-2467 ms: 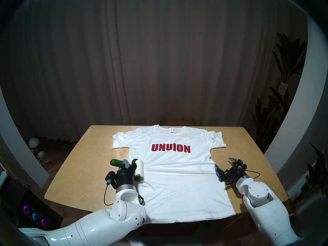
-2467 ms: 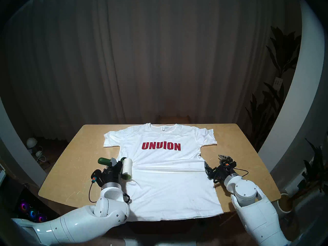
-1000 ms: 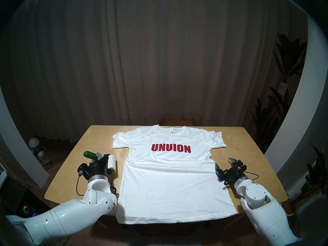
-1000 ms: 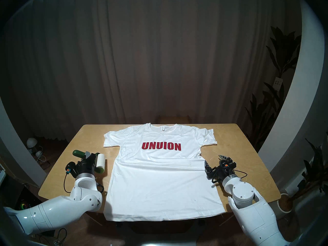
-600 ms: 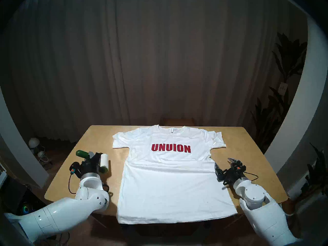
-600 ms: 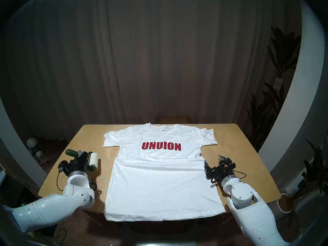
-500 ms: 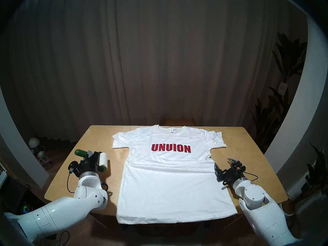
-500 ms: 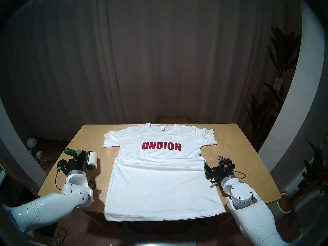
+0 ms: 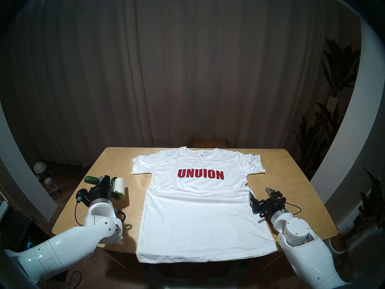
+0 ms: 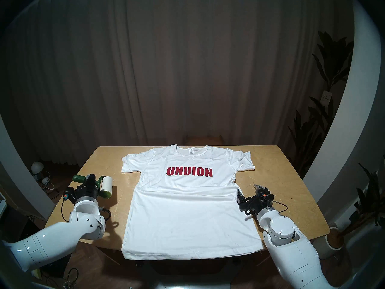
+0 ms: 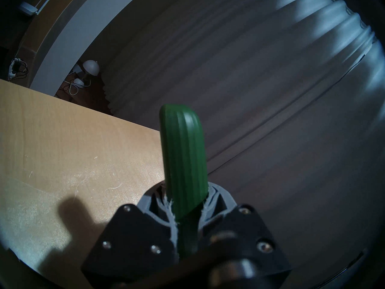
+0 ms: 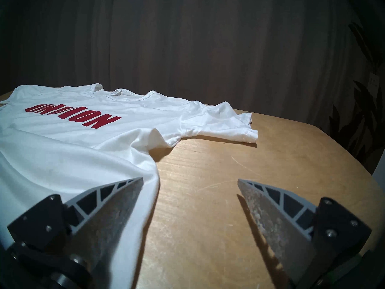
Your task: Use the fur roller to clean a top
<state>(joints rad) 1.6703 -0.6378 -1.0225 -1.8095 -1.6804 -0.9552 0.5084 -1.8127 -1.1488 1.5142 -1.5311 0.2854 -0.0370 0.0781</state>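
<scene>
Starting on the left, our left gripper is clamped on the green handle of the fur roller, whose white roll juts out to the gripper's right above bare table. Over the last couple of seconds we have carried it off the top, which now lies well to the right of the roll, flat, collar away from us. We judge that the rolling pass is done and we are setting the roller aside; whether the roll touches the wood we cannot quite tell. Our right gripper stays spread wide and empty, one finger resting over the shirt's side seam.
</scene>
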